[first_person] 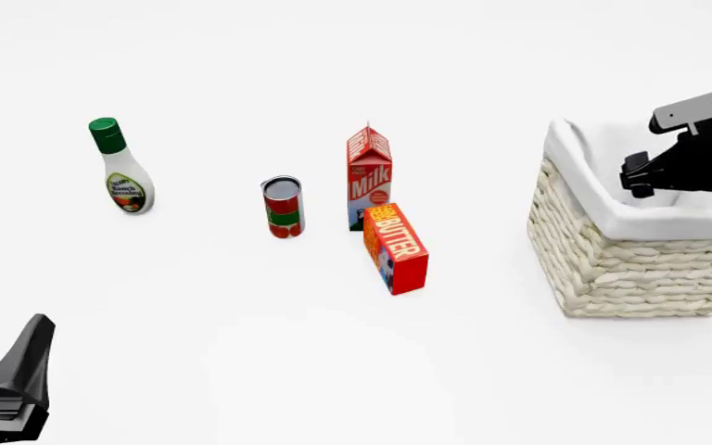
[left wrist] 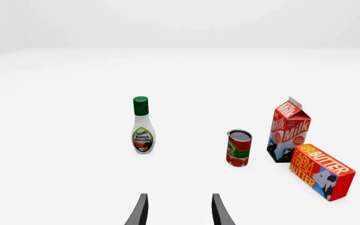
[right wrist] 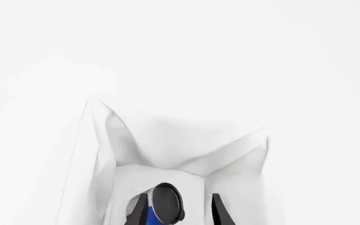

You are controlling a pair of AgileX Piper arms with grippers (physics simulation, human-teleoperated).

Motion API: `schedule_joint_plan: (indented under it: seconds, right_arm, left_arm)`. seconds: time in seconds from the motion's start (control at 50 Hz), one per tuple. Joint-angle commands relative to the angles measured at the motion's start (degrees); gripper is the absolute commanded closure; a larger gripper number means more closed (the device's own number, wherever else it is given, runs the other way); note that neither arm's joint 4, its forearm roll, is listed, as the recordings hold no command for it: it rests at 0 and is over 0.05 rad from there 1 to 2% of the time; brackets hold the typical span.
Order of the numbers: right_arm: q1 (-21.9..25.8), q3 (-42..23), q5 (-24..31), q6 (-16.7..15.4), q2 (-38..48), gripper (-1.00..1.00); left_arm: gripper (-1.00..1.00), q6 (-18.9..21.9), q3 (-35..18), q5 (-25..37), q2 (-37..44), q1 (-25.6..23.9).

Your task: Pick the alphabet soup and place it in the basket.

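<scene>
My right pincer (right wrist: 178,213) hangs over the basket (first_person: 603,269), inside the line of its cloth-lined rim. The soup can (right wrist: 158,206) lies between my fingers in the right wrist view, tipped on its side with its dark end toward the camera. One finger overlaps the label; the other finger stands apart from the can. I judge the fingers spread and the can let go or nearly so, but whether that first finger touches it I cannot tell. The can looks to be inside the basket, on or just above the lining.

My left pincer (left wrist: 178,213) is spread, holding nothing, low and well apart from the ranch bottle (first_person: 122,169), the red can (first_person: 283,208), the milk (first_person: 369,178) and the butter (first_person: 396,248).

Risks noted:
- If a finger touches the can, withdrawing may drag it up the lining or over the rim.
- A tipped can may roll against the wall; harmless unless the finger snags the cloth.
- Lifting at an angle could catch the folded lining and shift the basket.
</scene>
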Motion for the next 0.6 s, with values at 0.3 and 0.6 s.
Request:
schedule_joint_plan:
  seconds: [0.3, 0.6]
  right_arm:
    - [0.5, 0.4, 0.8, 0.5, -2.4, -1.00]
    - [0.4, 1.5, 3.4, 0.3, -9.3, -1.00]
  left_arm:
    - [-1.00, 0.0, 0.0, 0.0, 0.0, 0.0]
    - [-1.00, 0.0, 0.0, 0.0, 0.0, 0.0]
